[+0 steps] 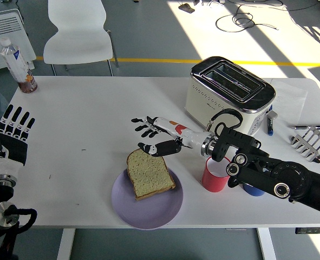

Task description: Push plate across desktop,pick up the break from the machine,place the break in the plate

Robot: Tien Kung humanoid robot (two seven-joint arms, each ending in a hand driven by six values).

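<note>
From the head view, the white tabletop (95,114) fills the frame; grey floor with a yellow line (149,60) runs along the top, and a white chair (78,32) stands upper left. The toaster (230,95) sits upper right, a bottle (18,62) at far left, a red cup (215,176) beside my right arm. My right hand (157,138) hovers at centre, fingers (141,124) spread, holding nothing. The bread (149,174) lies on the purple plate (149,208), lower centre. My left hand (11,135) hovers at the left edge, fingers extended.
</note>
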